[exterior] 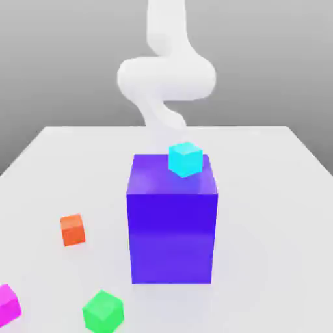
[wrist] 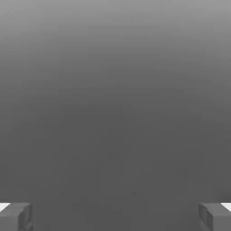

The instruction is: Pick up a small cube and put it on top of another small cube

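Cubes lie scattered over a pale grey table (exterior: 279, 195): a cyan cube (exterior: 185, 159) sits on the top face of a tall blue block (exterior: 172, 224), close to that face's far edge and a little toward the exterior view's right; an orange cube (exterior: 73, 229) rests on the table off to the exterior view's left of the block; a green cube (exterior: 103, 311) lies nearer the camera, in front of the block's left corner; and a magenta cube (exterior: 8, 304) is cut by the picture's left edge, just beside the green one but apart from it. The white arm (exterior: 166, 78) rises behind the blue block in a curled bend, its lower part passing out of sight behind the block and the cyan cube, so how close its tip stands to that cube cannot be told. In the hand view the gripper (wrist: 115, 216) is spread wide, its two grey fingers (wrist: 16, 216) standing at opposite edges with nothing between them, and beyond them lies a plain grey surface with no cube on it. The green and magenta cubes sit on the near side of the block and the orange one to its left, all, well apart from the arm, each resting flat on the table and none stacked on another.
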You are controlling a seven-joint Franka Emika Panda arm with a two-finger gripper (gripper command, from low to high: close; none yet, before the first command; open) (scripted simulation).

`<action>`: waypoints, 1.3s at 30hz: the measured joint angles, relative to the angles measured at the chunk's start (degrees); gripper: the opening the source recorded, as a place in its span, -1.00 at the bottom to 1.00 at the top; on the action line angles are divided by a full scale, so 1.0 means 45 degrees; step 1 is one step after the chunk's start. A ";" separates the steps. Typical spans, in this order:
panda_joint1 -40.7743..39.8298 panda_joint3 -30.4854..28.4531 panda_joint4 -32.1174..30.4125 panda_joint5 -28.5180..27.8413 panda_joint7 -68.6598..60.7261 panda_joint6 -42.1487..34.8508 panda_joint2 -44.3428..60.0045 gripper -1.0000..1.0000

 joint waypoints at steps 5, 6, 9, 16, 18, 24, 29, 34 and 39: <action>-0.0251 -0.0847 0.0145 0.0450 0.0018 0.0604 0.2376 0.00; -0.0299 -0.1016 0.0173 0.0546 0.0016 0.0721 0.2836 0.00; -0.0463 -0.1508 0.0257 0.0864 -0.0013 0.1071 0.4217 0.00; -0.1006 -0.2509 0.0456 0.1744 -0.0180 0.1876 0.7456 0.00; -0.1326 -0.2723 0.0514 0.2009 -0.0237 0.2103 0.8387 0.00; -0.2234 -0.3058 0.0683 0.2637 -0.0291 0.2800 1.1151 0.00; -0.2898 -0.3449 0.0814 0.2940 -0.0184 0.3408 1.3414 0.00; -0.3706 -0.2934 0.1214 0.3669 -0.0582 0.4706 1.5702 0.00; -0.3873 -0.2733 0.1308 0.3836 -0.0701 0.4996 1.6093 -1.00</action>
